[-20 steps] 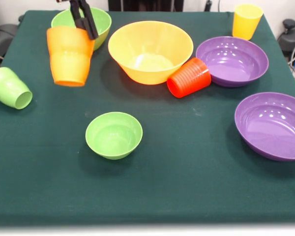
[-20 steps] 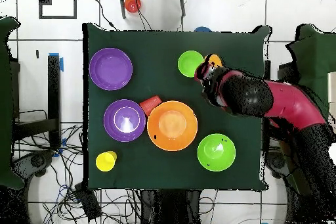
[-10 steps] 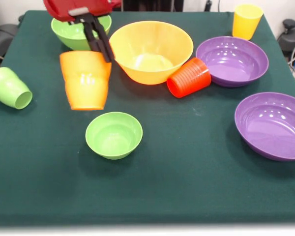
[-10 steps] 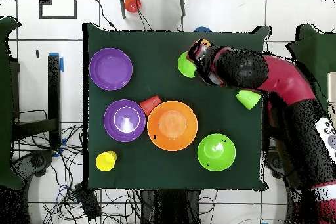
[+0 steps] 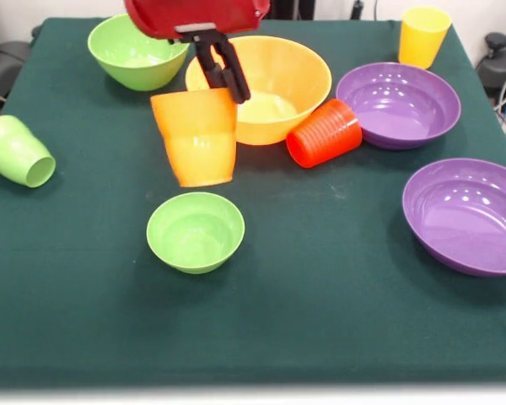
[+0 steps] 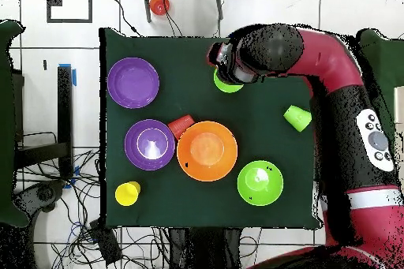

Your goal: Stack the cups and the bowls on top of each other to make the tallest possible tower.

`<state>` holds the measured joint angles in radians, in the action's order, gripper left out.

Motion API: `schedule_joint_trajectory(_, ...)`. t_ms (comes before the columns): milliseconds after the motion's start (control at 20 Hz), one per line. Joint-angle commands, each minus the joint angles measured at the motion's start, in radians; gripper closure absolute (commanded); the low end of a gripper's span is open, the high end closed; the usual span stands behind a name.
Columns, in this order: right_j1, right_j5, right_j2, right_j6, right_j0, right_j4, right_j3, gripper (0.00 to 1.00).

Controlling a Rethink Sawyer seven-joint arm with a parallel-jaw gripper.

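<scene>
My gripper is shut on the rim of the orange cup, which hangs upright just above and behind the small light-green bowl. Behind the cup stands the large orange-yellow bowl. A medium light-green bowl sits far left. The red cup and the light-green cup lie on their sides. At the far right the yellow cup stands upright. Two purple bowls rest on the right. No tower shows. In the overhead view the arm hides the orange cup.
A dark green cloth covers the table. In the overhead view the small bowl peeks out from under the arm, and cables and a small orange-red object lie on the floor beyond the table.
The gripper carried the orange cup rightward in the front view, from beside the medium green bowl to a spot in front of the orange-yellow bowl, over the small green bowl.
</scene>
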<state>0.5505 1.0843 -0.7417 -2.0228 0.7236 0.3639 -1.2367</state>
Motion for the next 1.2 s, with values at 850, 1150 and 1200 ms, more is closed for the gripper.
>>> schedule_joint_trajectory(850,-0.127,0.413,0.059,0.435,-0.093,0.330,0.452,1.00)
schedule_joint_trajectory(1150,-0.142,0.375,0.072,0.381,-0.104,0.328,0.432,1.00)
schedule_joint_trajectory(1200,-0.144,0.357,0.076,0.360,-0.103,0.320,0.416,1.00)
